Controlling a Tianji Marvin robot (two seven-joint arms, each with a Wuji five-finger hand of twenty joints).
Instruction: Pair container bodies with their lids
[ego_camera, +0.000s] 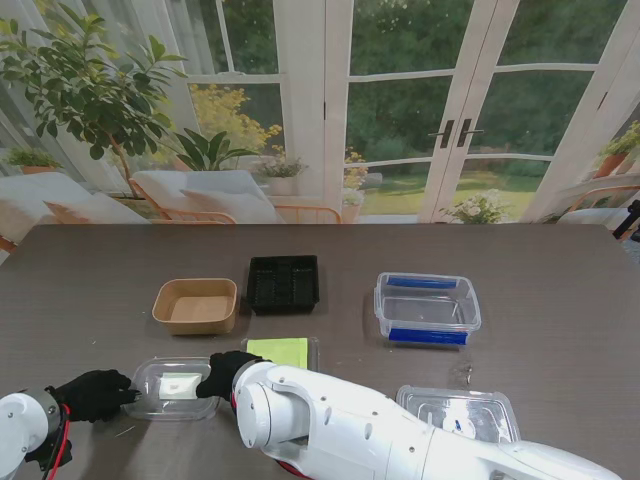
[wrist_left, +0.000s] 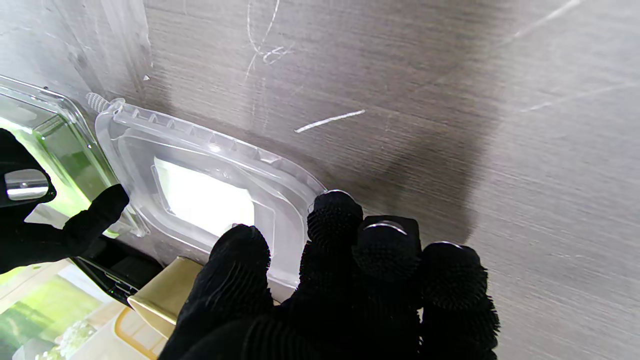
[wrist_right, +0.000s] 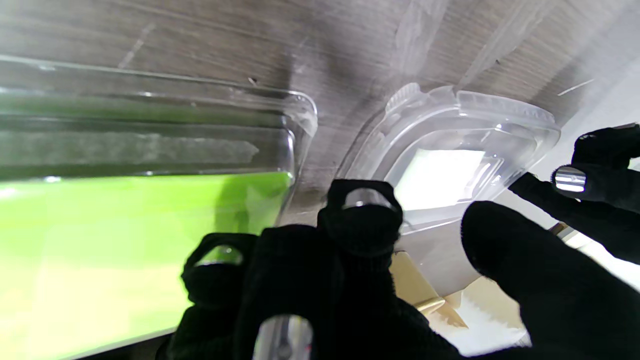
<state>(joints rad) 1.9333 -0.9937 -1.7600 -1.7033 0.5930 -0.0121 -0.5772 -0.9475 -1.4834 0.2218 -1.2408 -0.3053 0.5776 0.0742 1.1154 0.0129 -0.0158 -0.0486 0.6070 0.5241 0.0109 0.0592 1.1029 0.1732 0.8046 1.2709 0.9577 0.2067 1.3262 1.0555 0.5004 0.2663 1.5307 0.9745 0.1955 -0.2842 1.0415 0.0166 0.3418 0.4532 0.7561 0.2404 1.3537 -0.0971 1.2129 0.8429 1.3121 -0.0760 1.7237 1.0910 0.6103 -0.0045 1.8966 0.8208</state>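
A small clear lid (ego_camera: 172, 388) with a white label lies at the near left of the table (ego_camera: 90, 280), between my two black-gloved hands. My left hand (ego_camera: 95, 393) is at its left edge. In the left wrist view the thumb and fingers (wrist_left: 335, 220) close on the rim of this lid (wrist_left: 200, 195). My right hand (ego_camera: 228, 372) reaches across to the lid's right edge. There the thumb and fingers grip the lid (wrist_right: 450, 155). A clear container with a green bottom (ego_camera: 280, 351) sits just beyond the right hand.
Farther from me stand a brown paper container (ego_camera: 195, 305), a black tray (ego_camera: 283, 283) and a clear box with blue clips (ego_camera: 427, 308). A second clear lid (ego_camera: 460, 412) lies near me on the right. My right arm (ego_camera: 380, 435) crosses the near edge.
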